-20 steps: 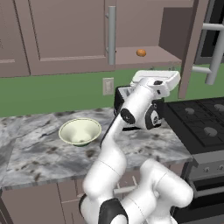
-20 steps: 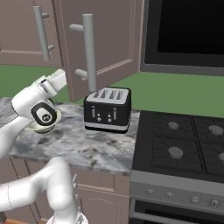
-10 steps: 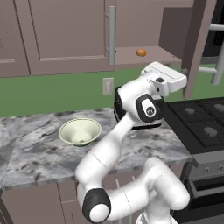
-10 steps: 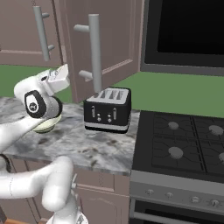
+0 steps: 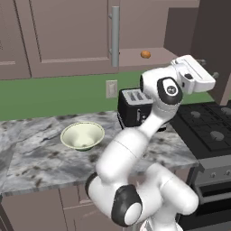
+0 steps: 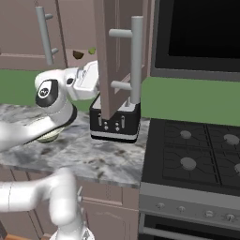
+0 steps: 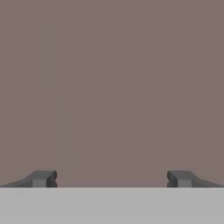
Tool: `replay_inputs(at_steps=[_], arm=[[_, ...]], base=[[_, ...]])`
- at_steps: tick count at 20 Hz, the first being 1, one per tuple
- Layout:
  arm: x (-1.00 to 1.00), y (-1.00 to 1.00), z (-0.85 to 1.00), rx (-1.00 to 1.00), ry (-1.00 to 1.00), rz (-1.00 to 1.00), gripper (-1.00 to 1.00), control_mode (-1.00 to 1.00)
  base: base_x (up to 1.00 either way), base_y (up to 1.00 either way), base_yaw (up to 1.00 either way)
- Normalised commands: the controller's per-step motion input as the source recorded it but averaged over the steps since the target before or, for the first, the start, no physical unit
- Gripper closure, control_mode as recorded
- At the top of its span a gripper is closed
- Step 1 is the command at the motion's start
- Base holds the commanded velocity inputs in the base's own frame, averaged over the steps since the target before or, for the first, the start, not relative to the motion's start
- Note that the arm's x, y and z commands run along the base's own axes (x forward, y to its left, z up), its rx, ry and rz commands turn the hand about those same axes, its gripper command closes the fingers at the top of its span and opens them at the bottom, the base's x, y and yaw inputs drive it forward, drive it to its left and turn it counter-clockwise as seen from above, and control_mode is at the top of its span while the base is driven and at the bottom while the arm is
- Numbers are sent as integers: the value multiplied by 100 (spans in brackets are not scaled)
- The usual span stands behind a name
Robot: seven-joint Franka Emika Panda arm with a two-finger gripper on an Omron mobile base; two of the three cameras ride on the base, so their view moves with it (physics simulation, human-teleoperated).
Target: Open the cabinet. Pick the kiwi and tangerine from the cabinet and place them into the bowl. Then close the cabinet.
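The cabinet (image 5: 67,36) has its left door shut and its right door (image 6: 108,56) swung far open, edge-on in the right base view, its silver bar handle (image 6: 136,61) facing out. On the shelf lie the tangerine (image 5: 145,54) and the kiwi (image 6: 78,55). The bowl (image 5: 82,135) stands on the counter, left of the toaster. My gripper (image 7: 112,179) is open with nothing between its fingertips (image 7: 43,178), close against the door's mauve inner face. The white hand (image 5: 194,74) is raised at shelf height beside that door.
A black toaster (image 5: 134,107) stands under the open door. A small green object (image 6: 92,50) lies on the shelf near the kiwi. The stove (image 6: 197,154) is to the right, with a dark microwave (image 6: 201,33) above it. The marble counter (image 5: 40,158) stretches left.
The right door has swung further open. My hand has moved right and up along with it, and its jaws have stayed open.
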Motion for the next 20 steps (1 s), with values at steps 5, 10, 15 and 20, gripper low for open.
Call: replay_inputs(at_steps=[5, 10, 15, 20], arm=[[-24, 71, -1, -8, 0, 3, -100, -100], [-39, 96, 0, -10, 5, 15, -100, -100], [-51, 49, 1, -1, 12, 30, -100, -100], [-25, 41, 15, 4, 15, 37, -100, -100]], base=[[0, 0, 0], [0, 0, 0], [0, 0, 0], [0, 0, 0]])
